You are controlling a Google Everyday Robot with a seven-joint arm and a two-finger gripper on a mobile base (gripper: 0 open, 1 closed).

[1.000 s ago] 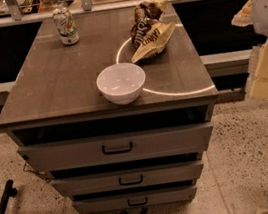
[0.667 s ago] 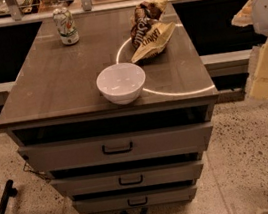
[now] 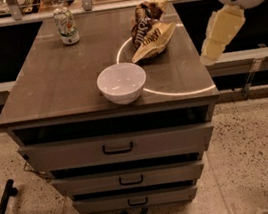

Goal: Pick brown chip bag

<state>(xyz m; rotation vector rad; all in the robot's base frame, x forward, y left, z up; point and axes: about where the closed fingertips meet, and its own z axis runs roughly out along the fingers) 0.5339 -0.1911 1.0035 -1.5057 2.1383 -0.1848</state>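
The brown chip bag [image 3: 150, 33] is lying crumpled in the upper middle of the frame, on the cabinet top [image 3: 55, 86], just behind the white bowl [image 3: 121, 82]. The drink can [image 3: 66, 26] is standing at upper left. The gripper [image 3: 220, 34] is hanging at upper right, beyond the cabinet's edge and apart from the bag. Clenched or released, I cannot tell.

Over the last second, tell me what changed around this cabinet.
The gripper moved up and toward the picture's left, and now hangs beside the right edge of the cabinet, nearer the brown chip bag. Nothing was grasped or released. The bag, white bowl and drink can stayed put.
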